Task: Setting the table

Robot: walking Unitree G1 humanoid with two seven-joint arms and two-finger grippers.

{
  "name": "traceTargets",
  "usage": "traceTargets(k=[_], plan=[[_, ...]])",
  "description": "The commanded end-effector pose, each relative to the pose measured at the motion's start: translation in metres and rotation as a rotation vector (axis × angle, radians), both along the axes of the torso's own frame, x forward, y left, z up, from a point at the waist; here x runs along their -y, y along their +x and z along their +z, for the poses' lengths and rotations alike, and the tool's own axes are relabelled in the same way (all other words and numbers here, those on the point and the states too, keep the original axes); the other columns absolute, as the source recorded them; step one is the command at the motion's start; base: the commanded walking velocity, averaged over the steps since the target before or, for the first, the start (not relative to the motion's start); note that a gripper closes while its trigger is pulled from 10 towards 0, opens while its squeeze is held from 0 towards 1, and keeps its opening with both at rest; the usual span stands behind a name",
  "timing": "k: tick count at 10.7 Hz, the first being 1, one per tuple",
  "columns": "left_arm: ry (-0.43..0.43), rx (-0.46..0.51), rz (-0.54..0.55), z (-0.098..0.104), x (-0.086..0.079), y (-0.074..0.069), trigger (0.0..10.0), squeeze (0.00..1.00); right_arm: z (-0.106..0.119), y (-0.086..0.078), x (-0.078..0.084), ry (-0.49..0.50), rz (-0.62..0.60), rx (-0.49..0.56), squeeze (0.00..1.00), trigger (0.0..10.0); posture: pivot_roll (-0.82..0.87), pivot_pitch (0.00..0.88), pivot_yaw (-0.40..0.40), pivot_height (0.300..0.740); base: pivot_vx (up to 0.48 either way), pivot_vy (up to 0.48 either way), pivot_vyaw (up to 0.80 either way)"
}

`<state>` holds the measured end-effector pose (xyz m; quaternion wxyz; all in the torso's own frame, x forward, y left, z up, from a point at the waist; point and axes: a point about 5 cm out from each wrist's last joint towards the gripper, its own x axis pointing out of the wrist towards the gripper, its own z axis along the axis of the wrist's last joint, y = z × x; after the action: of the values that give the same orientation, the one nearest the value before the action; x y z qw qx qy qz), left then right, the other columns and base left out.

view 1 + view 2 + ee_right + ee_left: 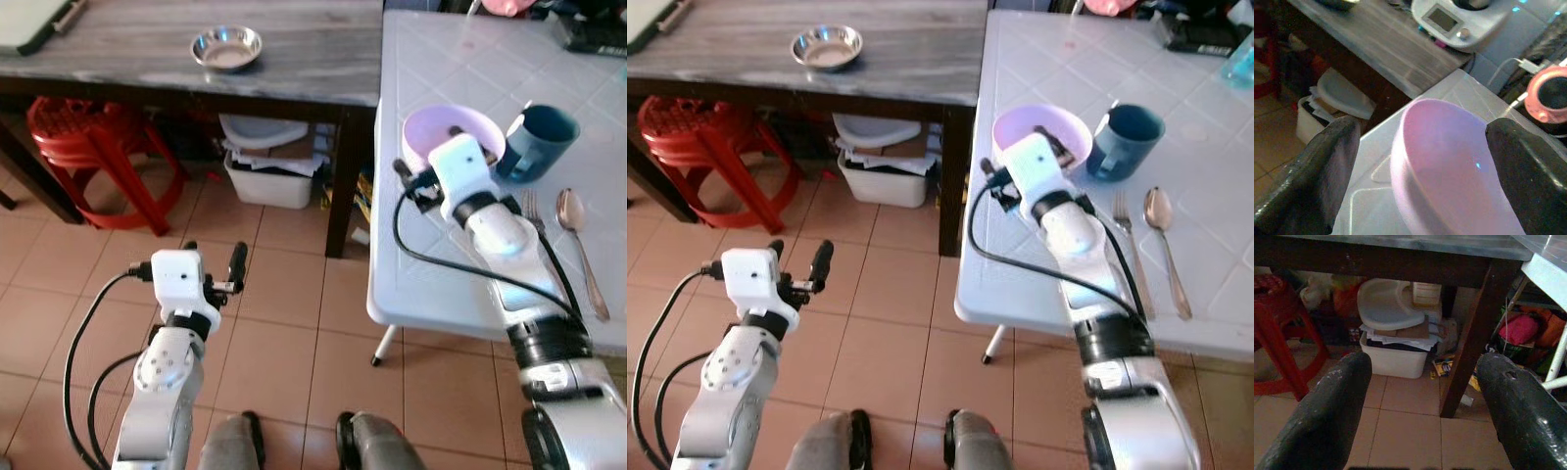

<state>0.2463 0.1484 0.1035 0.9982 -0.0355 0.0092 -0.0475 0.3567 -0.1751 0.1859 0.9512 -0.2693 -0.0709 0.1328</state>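
In the left eye view, the round pink plastic bowl sits on the white tiled tabletop, close to its left edge; the right gripper reaches over the bowl from the near side; a dark blue mug stands just beside the bowl, toward the right edge; a metal fork and a metal spoon lie nearer the front edge; a small shiny steel bowl rests on the grey wooden table next door.

In the right eye view, the left gripper hangs over the tan floor tiles, fingers apart, holding nothing; a red plastic stool and a white storage bin sit under the grey table.

In the left wrist view, the two black fingers stand wide apart, looking at the bin and a dark table leg.

In the right wrist view, the fingers are spread on either side of the pink bowl's rim, not touching it yet.

The bowl looks light, stiff and smooth, so I think it could slip; pinching the thin rim seems best; the smooth top may let it slide.
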Motion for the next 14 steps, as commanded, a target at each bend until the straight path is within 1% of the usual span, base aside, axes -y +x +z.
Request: traceTargets(k=[1,3,8,10,14], plan=[[0.009,-0.008,0.008,0.000,-0.002,-0.001,10.0,0.00,-0.001,0.002,0.000,-0.030,0.018,-0.022,0.00,10.0,0.00,0.192,0.023,0.740,0.000,0.000,0.00],[0.012,-0.013,0.012,0.000,-0.003,-0.002,10.0,0.00,-0.001,0.005,-0.003,-0.047,0.065,-0.041,0.00,10.0,-0.01,0.194,0.022,0.740,0.000,0.000,0.00],[0.011,-0.014,0.010,0.000,-0.001,0.000,10.0,0.00,0.000,0.007,-0.001,-0.064,0.061,-0.035,0.00,10.0,-0.01,0.196,0.022,0.740,0.000,0.000,0.00],[0.009,-0.017,0.009,-0.001,0.000,-0.001,10.0,0.00,-0.003,0.006,0.001,-0.076,0.060,-0.059,0.00,10.0,-0.02,0.199,0.021,0.740,0.000,0.000,0.00],[0.021,-0.023,0.021,-0.003,-0.002,-0.002,10.0,0.00,-0.020,0.005,0.005,-0.119,0.042,-0.152,0.00,10.0,-0.02,0.201,0.021,0.740,0.000,0.000,0.00]])
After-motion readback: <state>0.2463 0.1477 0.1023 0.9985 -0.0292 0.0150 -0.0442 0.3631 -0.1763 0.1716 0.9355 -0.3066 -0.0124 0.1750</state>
